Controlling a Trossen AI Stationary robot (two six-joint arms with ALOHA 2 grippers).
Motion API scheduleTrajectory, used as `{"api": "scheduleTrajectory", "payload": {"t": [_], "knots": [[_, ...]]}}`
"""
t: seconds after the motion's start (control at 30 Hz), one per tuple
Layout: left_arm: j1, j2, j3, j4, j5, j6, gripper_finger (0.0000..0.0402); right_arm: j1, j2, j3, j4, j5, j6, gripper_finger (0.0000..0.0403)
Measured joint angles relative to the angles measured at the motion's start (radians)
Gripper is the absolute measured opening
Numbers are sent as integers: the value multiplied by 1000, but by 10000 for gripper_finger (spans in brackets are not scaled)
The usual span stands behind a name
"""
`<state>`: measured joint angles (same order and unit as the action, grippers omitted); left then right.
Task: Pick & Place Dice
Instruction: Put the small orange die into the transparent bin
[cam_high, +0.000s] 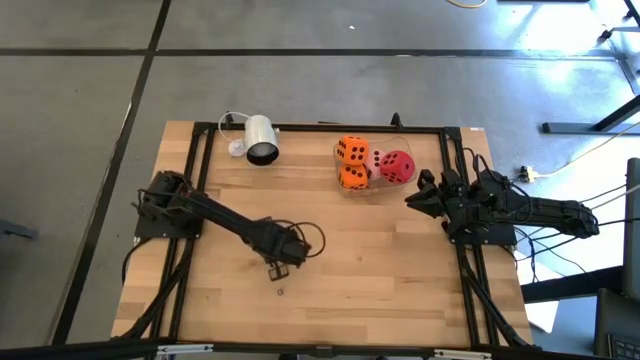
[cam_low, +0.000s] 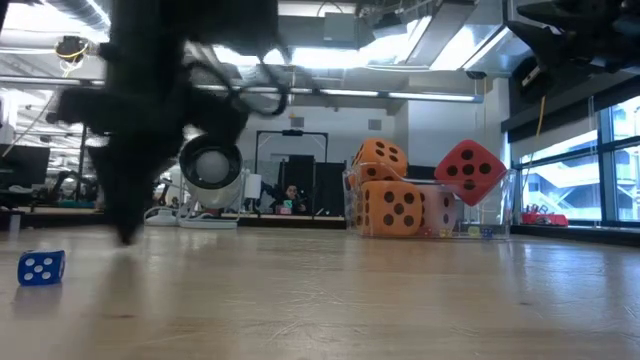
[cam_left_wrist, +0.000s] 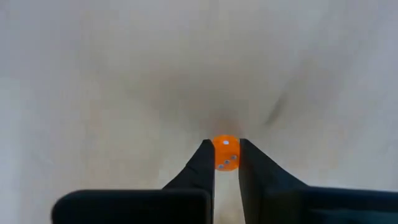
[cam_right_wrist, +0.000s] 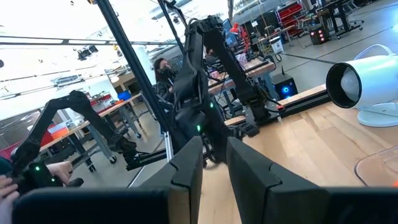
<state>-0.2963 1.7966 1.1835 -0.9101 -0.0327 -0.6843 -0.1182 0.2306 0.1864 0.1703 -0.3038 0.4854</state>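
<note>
Four big dice sit in a clear container (cam_high: 372, 186) near the table's far edge: two orange (cam_high: 351, 150) (cam_high: 353, 177), one red (cam_high: 397, 166), one pale pink (cam_high: 377, 159). In the low view the red die (cam_low: 470, 172) rests tilted on the pink one (cam_low: 440, 212). A small die with white pips, blue in the low view (cam_low: 40, 267), lies on the table. My left gripper (cam_high: 276, 270) hovers mid-table, all but shut; the small die (cam_left_wrist: 226, 153) shows just past its fingertips. My right gripper (cam_high: 414, 196) waits at the right edge, narrowly open.
A white cylindrical lamp (cam_high: 260, 140) stands left of the container, near the far edge. A black frame (cam_high: 300, 127) runs around the table. Bare wood (cam_high: 380, 270) lies between the arms. Beyond the table, a person (cam_right_wrist: 165, 71) sits among other robot arms.
</note>
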Motion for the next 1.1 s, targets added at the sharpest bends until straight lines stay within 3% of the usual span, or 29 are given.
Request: {"api": "scheduleTrajectory", "payload": {"t": [0.17,0.4,0.5,0.7,0.97,1.1], "knots": [[10,-97,1,104,-258,14,29,0,0,0,0,0,0,74],[17,-164,1,278,-688,176,27,0,0,0,0,0,0,74],[46,-164,1,402,-779,289,29,0,0,0,0,0,0,74],[136,-130,1,704,-772,540,30,0,0,0,0,0,0,74],[233,-52,1,1086,-601,765,31,0,0,0,0,0,0,75],[271,1,1,1272,-570,840,31,0,0,0,0,0,0,75]]}}
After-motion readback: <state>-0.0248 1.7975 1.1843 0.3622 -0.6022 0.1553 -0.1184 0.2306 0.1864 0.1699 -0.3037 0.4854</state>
